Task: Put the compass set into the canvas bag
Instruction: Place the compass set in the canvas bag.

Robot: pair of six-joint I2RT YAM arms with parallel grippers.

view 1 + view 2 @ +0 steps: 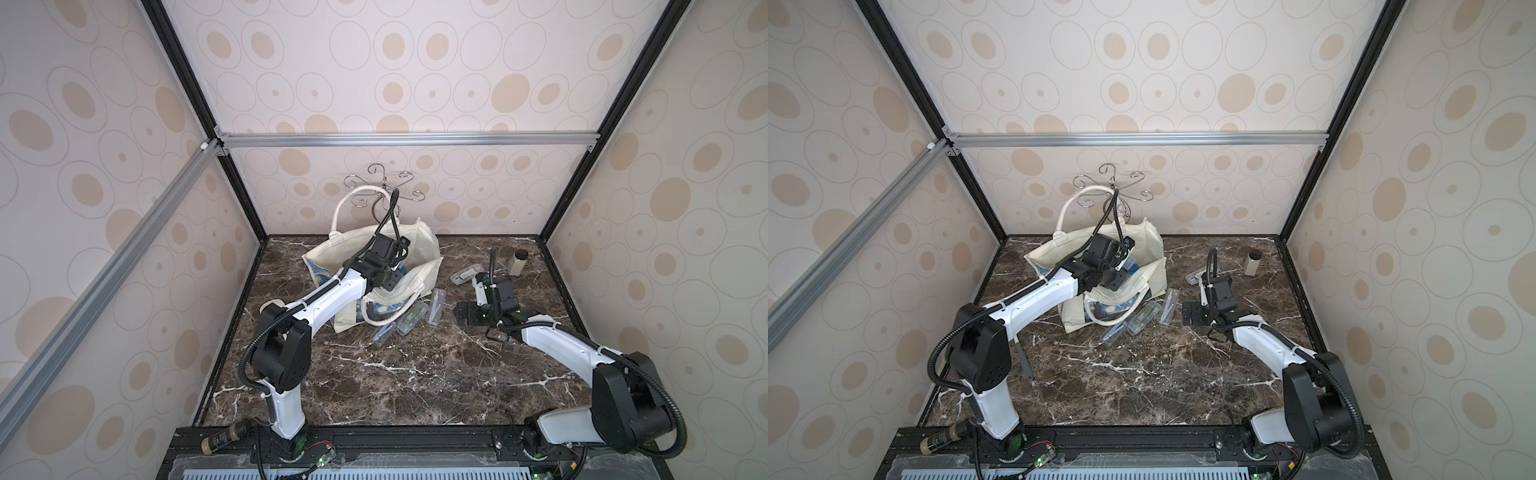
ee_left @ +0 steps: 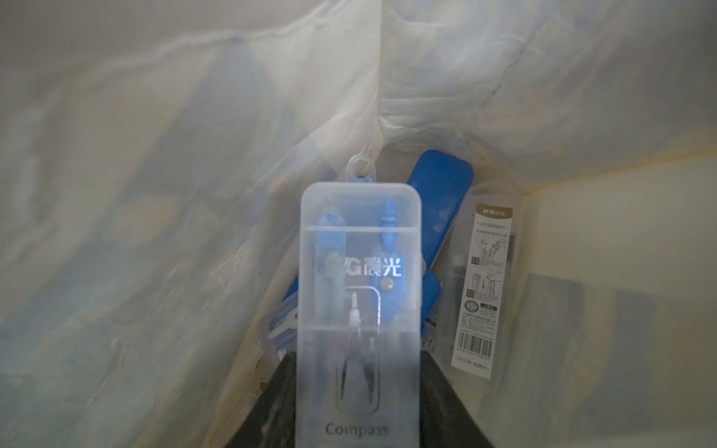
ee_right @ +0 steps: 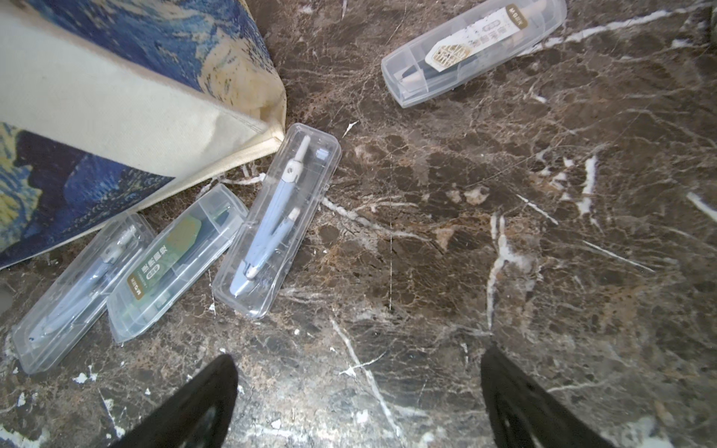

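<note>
L hand [image 2: 357, 395] — compass set [image 2: 359, 271] in bag [image 2: 155, 155]

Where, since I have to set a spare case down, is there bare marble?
The widest bare marble lies in front, between the left arm and the right arm. A smaller patch lies between the right tool and the lone case. Crowded: three cases lie together by the canvas bag. Inside, the left tool holds a compass set over other cases.

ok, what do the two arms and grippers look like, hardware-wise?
Left arm and right arm match: white link shells, black joint housings, black ribbed cable conduit looped outside, white zip ties. Left gripper and right gripper: black tapered fingers. No markings legible.
</note>
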